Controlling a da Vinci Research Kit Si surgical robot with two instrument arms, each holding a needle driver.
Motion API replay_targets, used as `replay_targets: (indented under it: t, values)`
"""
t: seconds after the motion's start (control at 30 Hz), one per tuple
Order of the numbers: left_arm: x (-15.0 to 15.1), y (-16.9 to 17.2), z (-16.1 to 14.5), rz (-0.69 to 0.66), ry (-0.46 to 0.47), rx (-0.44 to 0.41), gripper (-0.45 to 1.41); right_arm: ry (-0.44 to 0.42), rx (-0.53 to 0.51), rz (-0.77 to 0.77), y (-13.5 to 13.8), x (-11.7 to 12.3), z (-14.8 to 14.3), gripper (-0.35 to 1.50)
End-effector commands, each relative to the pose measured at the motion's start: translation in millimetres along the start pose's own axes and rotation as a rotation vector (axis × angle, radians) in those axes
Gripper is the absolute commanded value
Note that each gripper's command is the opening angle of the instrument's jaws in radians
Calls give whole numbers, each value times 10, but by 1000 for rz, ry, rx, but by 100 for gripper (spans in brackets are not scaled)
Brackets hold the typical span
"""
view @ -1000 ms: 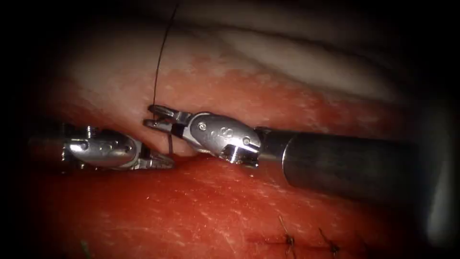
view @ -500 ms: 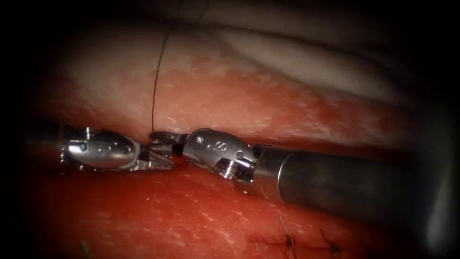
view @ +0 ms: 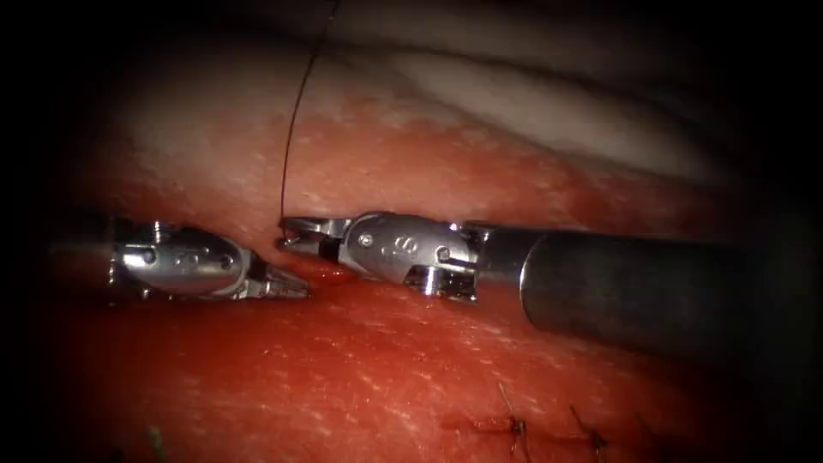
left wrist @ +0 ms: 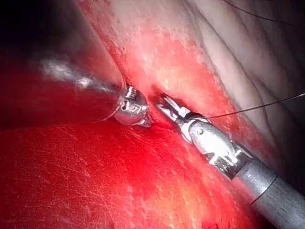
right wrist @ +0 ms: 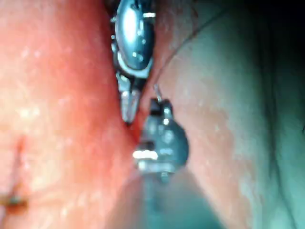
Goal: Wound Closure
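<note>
Right tool first, in the endoscope view. A second ago it sat a little farther back with its jaws wide, and a dark strand ran from them down to the cut. Half a second ago it had dipped until its tip met the other tool's. Now it lies level, its jaws drawn to a narrow gap, just right of and beyond the left tool, close but apart. The left tool has barely shifted. Its jaws are closed to a point at the near lip of the cut, and I see nothing between them.

The thread runs taut from the right tool's tip over the far tissue. I would say it lies against that tip rather than being pinched. Where the needle is, I cannot tell. To my eye the work is still at this open stretch, with no stitch laid here yet.

I count two tools, one strand and one cut. At the near right are two finished stitches.

From the left wrist view, the left tool tapers shut at the red groove. The right tool is just beside it, slightly parted. I count two strands here. One leaves the right tool and a second lies farther off.

From the right wrist view, the right tool and the left tool sit tip by tip, one of each.
</note>
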Motion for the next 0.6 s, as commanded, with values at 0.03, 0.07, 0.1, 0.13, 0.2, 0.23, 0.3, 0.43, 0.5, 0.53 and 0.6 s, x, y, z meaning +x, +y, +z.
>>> replay_targets:
  t: [0.03, 0.07, 0.1, 0.13, 0.2, 0.23, 0.3, 0.43, 0.5, 0.53, 0.6]
  values:
    - [-3, 4, 9, -1, 0, -2, -31, 19, -20, -34, 10, 6, 10, -35]
    - [-4, 4, 9, -1, 0, -2, -31, 26, -26, -49, 11, 7, 10, -35]
    - [-4, 5, 9, -1, 0, -2, -31, 32, -36, -63, 14, 9, 10, -35]
    - [-4, 5, 10, -1, 0, -1, -31, 40, -44, -78, 15, 11, 9, -35]
    - [-4, 5, 10, -1, 0, -1, -31, 58, -62, -106, 21, 15, 9, -35]
    - [-4, 5, 11, -1, -1, 0, -31, 63, -69, -103, 23, 17, 9, -35]
    - [-4, 5, 12, -1, -1, 1, -31, 74, -74, -106, 26, 19, 8, -35]
    - [-5, 6, 13, -1, -1, 3, -31, 74, -73, -105, 28, 19, 8, -35]
    - [-4, 6, 13, -1, -1, 3, -31, 77, -73, -110, 29, 20, 8, -35]
    - [-4, 6, 13, -1, -1, 3, -31, 77, -78, -101, 32, 21, 8, -35]
    - [-5, 6, 14, -1, -1, 3, -31, 83, -84, -99, 35, 22, 8, -35]
